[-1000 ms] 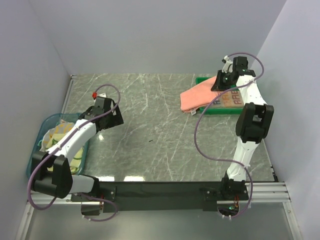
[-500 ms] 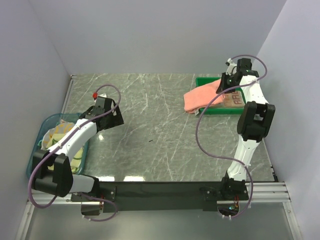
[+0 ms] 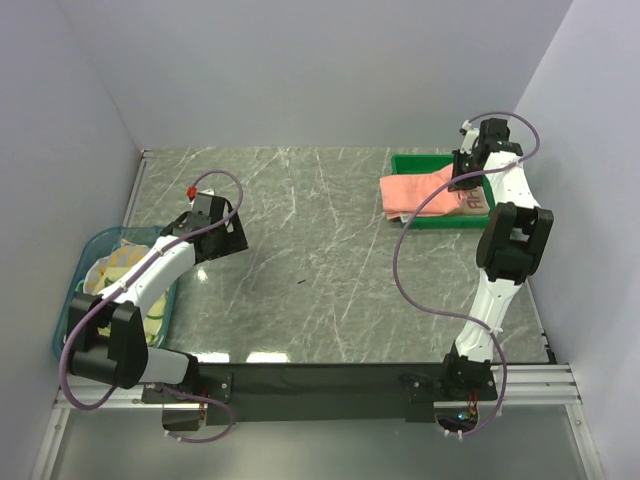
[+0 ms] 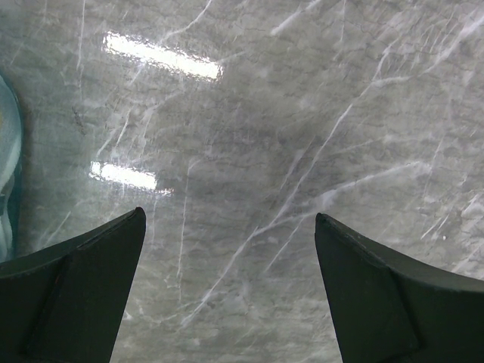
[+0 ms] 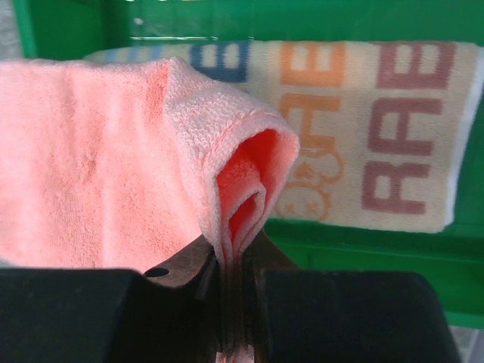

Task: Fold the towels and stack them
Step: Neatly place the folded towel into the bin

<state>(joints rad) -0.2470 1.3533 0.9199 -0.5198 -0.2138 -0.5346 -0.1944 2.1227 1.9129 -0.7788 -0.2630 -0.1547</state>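
Note:
A salmon-pink towel (image 3: 420,190) hangs folded over the left part of the green tray (image 3: 437,222) at the back right. My right gripper (image 3: 468,180) is shut on its folded edge (image 5: 242,219). Under it in the tray lies a cream towel (image 5: 378,136) with coloured letters (image 3: 477,198). Pale yellow and green towels (image 3: 118,272) fill the blue basket (image 3: 90,250) at the left. My left gripper (image 3: 232,235) hovers over bare table beside the basket, open, with nothing between its fingers (image 4: 83,295).
The grey marble table (image 3: 300,250) stretches between the two arms. Grey walls close in the left, back and right. The basket rim (image 4: 6,166) shows at the left edge of the left wrist view.
My right gripper has carried the pink towel to the right, farther over the green tray and onto the cream towel. The left arm has stayed put.

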